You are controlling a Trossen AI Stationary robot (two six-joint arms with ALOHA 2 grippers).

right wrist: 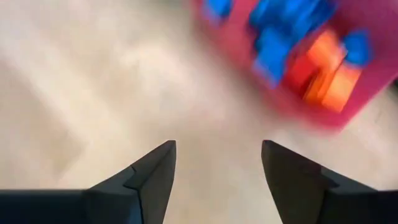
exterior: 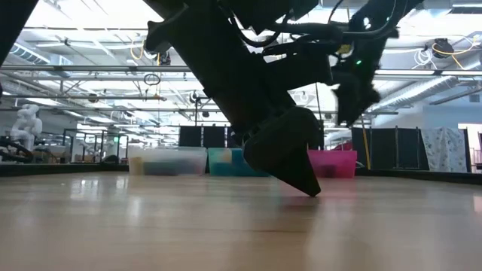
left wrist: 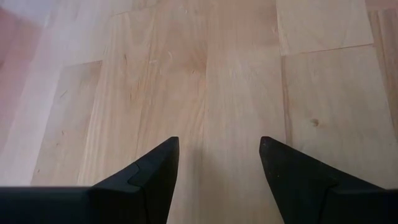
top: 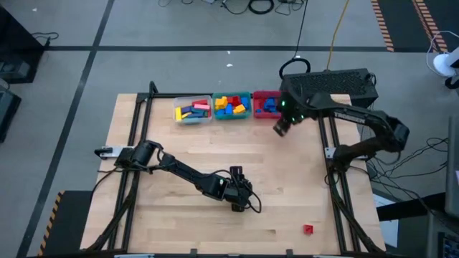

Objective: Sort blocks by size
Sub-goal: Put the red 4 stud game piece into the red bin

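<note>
High view: red block (top: 308, 229) square-on near table's front edge; right gripper (top: 281, 127) released, empty.

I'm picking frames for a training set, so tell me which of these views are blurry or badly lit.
Right wrist view: motion-smeared; the red plastic bin and its blue and orange toy blocks are streaks. Low view: backlit by bright ceiling lights, so the left arm is a dark silhouette. Left wrist view: sharp wood grain on the wooden table. High view: evenly lit.

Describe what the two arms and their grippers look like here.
Both arms are black, jointed links with thin black cables along them. The left gripper and right gripper each have two dark, wedge-shaped fingers tapering to points. A small green light glows on the right arm.
</note>
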